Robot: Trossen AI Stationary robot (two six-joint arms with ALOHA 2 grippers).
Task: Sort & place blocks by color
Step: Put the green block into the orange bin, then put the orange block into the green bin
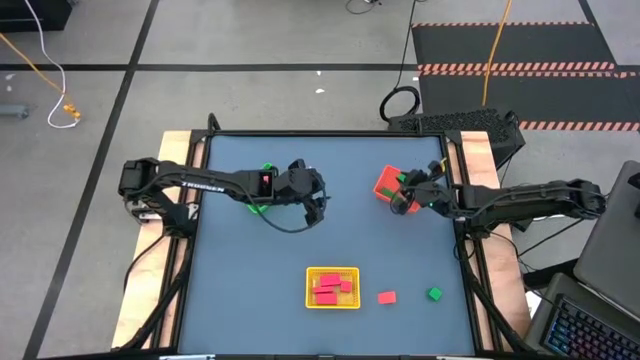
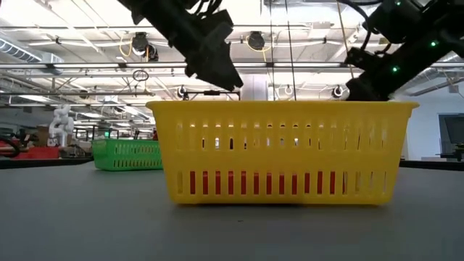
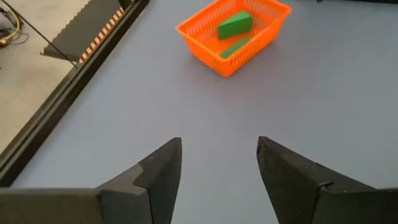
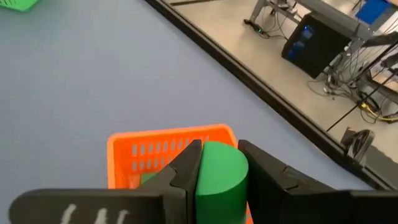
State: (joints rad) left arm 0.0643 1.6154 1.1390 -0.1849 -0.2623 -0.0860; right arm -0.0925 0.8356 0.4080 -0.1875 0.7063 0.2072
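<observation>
The right gripper [image 4: 217, 171] clamps a green block [image 4: 219, 177] above the orange basket [image 4: 149, 152] — release it low and centred. Left gripper [image 3: 219, 162] waits, fingers spread over the desk [image 3: 311, 106].

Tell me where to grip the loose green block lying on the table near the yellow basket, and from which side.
Take the small green block across two opposite side faces, coming straight down from above. It lies low on the blue table with open space all around, apart from the red block beside it.
</observation>
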